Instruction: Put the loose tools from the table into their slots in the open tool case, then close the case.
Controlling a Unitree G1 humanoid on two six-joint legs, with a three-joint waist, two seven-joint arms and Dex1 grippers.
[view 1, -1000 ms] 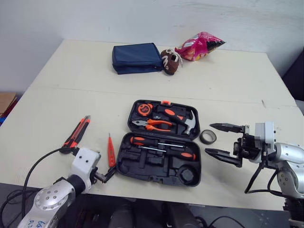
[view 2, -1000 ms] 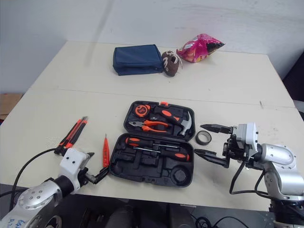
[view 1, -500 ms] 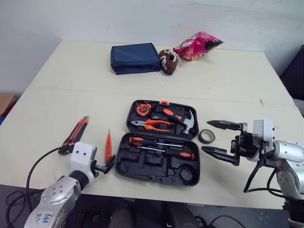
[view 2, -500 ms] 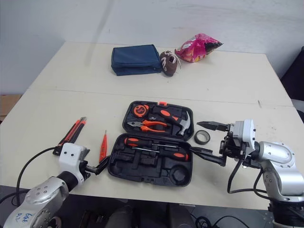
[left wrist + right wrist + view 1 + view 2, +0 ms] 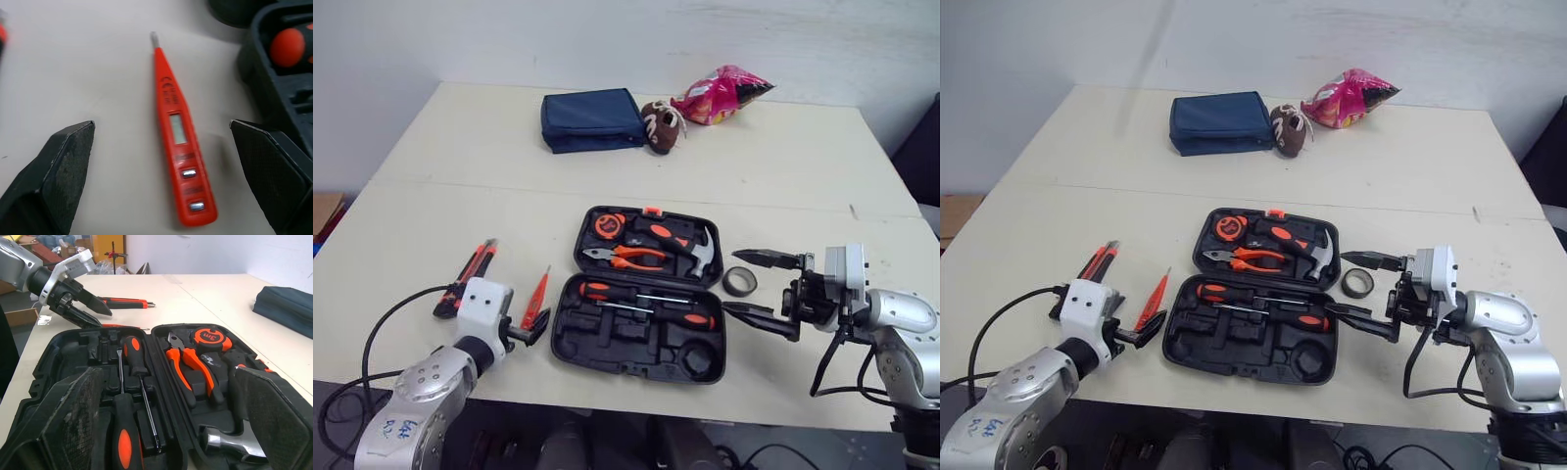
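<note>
The open black tool case (image 5: pixel 644 345) lies at the table's front middle, holding a tape measure, pliers, a hammer and screwdrivers (image 5: pixel 132 355). A red tester pen (image 5: pixel 178 132) lies left of the case, between the open fingers of my left gripper (image 5: pixel 536 326), which holds nothing. An orange and black utility knife (image 5: pixel 475 266) lies further left, partly behind my left wrist. A black tape roll (image 5: pixel 740 282) sits right of the case. My right gripper (image 5: pixel 730 281) stands open beside it, pointing at the case, with one finger on each side of the roll in the eye views.
At the far side of the table lie a blue pouch (image 5: pixel 592 119), a small brown shoe and a pink snack bag (image 5: pixel 724 93). A black cable (image 5: pixel 386 323) loops off my left arm near the front edge.
My left gripper has moved forward onto the tester pen, which now lies tilted with its tip to the right. My right gripper has crept left toward the case.
</note>
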